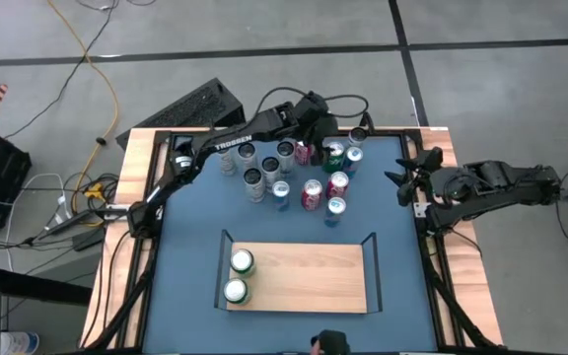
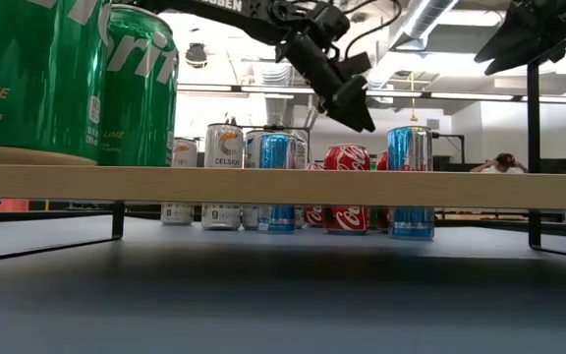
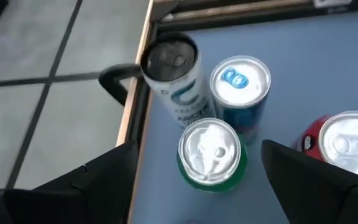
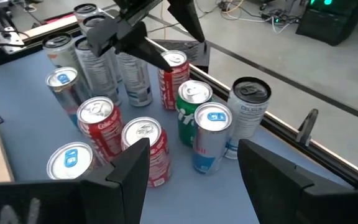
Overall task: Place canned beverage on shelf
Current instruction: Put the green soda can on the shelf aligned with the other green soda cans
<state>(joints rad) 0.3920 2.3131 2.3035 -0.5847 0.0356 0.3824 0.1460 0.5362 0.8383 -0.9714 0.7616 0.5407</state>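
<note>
Hovering over the far cluster of cans, the left pincer (image 1: pixel 331 138) has its fingers spread wide with nothing between them, and the green can (image 3: pixel 211 154) stands directly below the gap, upright on the blue worktop (image 1: pixel 195 212). Just beyond that can from the pincer stand a blue-topped can (image 3: pixel 240 93) and a slim white can (image 3: pixel 171 68) near the worktop's wooden edge, while a red can (image 3: pixel 344 142) sits close beside one finger. The crowding is the likely trouble: as judged from here, a finger coming down could land on the rim of the red or blue-topped can instead of slipping beside the green one, tipping a neighbour and setting off a chain of knocks through the pack. A descent that is off-centre could also pinch the green can at its shoulder, so it slips or tilts on the lift. The shelf (image 1: pixel 299 279), a light-wood board with black end rails, lies well apart from this pincer toward the near side, and already carries two green cans (image 1: pixel 239 275) at one end; a carried can set down too near them could bump them. The right pincer (image 1: pixel 403 178) waits at the worktop's side, jaws apart and empty, facing the same cluster.
</note>
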